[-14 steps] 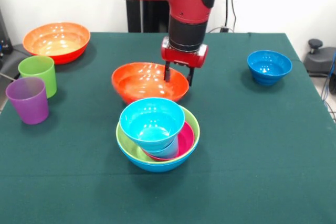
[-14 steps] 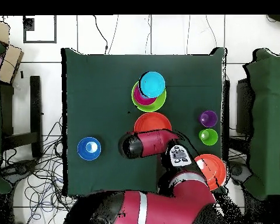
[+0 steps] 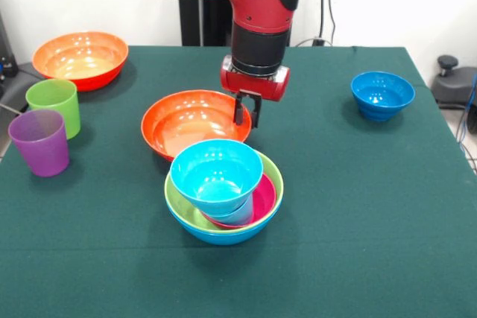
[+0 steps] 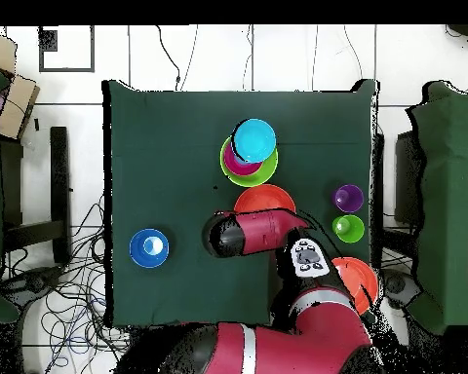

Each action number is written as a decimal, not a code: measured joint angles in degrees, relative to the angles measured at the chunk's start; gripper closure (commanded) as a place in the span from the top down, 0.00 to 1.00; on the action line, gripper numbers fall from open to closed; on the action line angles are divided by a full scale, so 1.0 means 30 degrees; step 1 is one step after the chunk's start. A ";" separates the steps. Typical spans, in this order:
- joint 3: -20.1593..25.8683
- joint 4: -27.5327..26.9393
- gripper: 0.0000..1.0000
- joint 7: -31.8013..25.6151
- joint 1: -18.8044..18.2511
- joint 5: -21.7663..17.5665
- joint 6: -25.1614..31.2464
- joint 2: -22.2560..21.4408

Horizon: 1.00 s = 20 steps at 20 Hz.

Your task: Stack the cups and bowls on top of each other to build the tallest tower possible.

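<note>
My gripper (image 3: 247, 118) is shut on the right rim of a large orange bowl (image 3: 190, 121), which sits tilted just behind the tower (image 3: 223, 206). The tower has a large blue bowl (image 3: 223, 236) as base, a lime green bowl (image 3: 176, 202) in it, then a magenta bowl (image 3: 264, 197) and a cyan bowl (image 3: 216, 173) leaning on top. A pale blue piece (image 3: 237, 215) shows under the cyan bowl. In the overhead view the arm covers the gripper; the orange bowl (image 4: 267, 200) lies next to the tower (image 4: 250, 156).
A lime green cup (image 3: 55, 103) and a purple cup (image 3: 40, 141) stand at the left. A second orange bowl (image 3: 80, 57) sits at the far left corner. A small dark blue bowl (image 3: 381, 94) sits at the right.
The fingers have closed on the orange bowl's rim. Gripper and bowl have shifted left in the front view, and the bowl now sits tilted.
</note>
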 measured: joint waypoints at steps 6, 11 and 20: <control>0.0006 -0.0235 0.00 0.0004 -0.0087 0.0004 0.0012 -0.0479; 0.0044 -0.0317 0.00 0.0004 -0.0154 0.0004 0.0012 -0.0508; 0.0149 -0.0334 0.00 0.0004 -0.0166 0.0456 0.1699 -0.1078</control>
